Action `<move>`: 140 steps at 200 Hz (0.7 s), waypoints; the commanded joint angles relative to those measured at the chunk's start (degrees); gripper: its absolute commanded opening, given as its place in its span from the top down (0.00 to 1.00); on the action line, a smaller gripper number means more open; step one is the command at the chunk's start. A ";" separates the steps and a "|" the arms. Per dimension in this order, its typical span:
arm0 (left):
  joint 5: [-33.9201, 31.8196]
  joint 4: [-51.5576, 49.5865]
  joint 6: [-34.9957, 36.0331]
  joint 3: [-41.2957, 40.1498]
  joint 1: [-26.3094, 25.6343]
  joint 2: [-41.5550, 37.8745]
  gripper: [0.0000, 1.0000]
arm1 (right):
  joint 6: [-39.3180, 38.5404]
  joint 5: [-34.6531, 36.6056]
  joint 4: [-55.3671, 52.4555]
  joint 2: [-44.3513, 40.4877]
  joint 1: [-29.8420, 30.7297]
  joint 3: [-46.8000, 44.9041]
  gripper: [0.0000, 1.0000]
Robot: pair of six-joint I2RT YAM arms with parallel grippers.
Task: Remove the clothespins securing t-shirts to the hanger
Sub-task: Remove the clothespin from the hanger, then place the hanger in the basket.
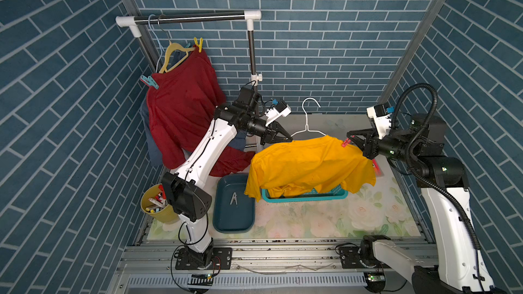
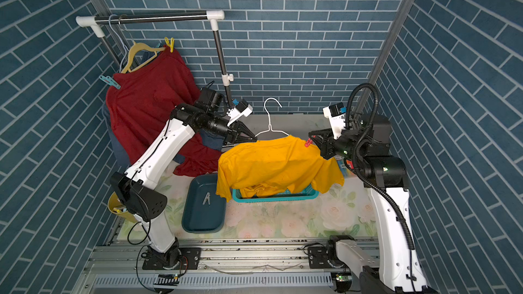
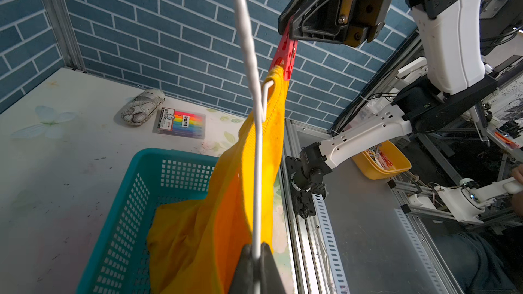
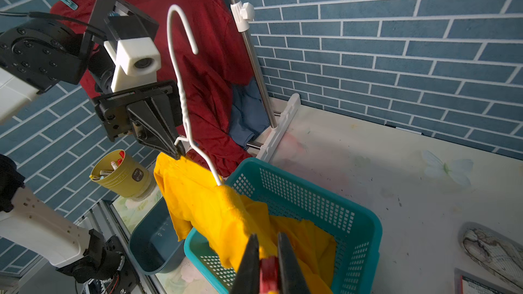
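Left gripper first: its fingers are clamped right down on the thin white wire hanger, pinching the wire at one shoulder end, up above the teal plastic mesh basket. The right gripper is at the opposite shoulder end, also above the basket, with its fingers squeezed onto the tail of a small red plastic clothespin. The pin's mouth is on the shoulder of the orange-yellow cotton t-shirt, gripping the fabric there.

So the hanger hangs in the air between the two arms. The shirt drapes down off it across the top of the basket, and its hem is bunched up inside.

Just beside the basket on the left arm's side sits a dark blue plastic tray with one grey-white clothespin lying loose in it. Past the tray from the basket is a yellow cup full of markers.

Further back on that same side, well apart from the basket, the metal clothes rack carries the dark red t-shirt on a yellow hanger. A yellow clothespin is on one shoulder and a teal clothespin on the other. The slate blue t-shirt hangs mostly hidden behind the red one.
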 commanded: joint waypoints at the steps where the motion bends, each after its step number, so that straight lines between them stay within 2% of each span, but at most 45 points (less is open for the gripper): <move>1: -2.57 -2.64 1.58 -2.10 -0.16 0.37 1.00 | -0.19 4.32 0.42 -1.48 -0.08 1.27 1.00; 71: -4.08 -5.34 3.88 -4.51 1.00 2.89 1.00 | -0.20 9.85 0.07 -1.79 -0.07 0.95 1.00; 124: -8.22 -5.34 3.26 -5.51 1.04 6.70 1.00 | 0.50 8.98 0.09 -0.88 -0.11 0.76 1.00; 140: -11.53 -5.16 3.26 -6.67 0.78 7.82 0.88 | 1.16 8.12 0.09 -0.23 -0.07 0.45 1.00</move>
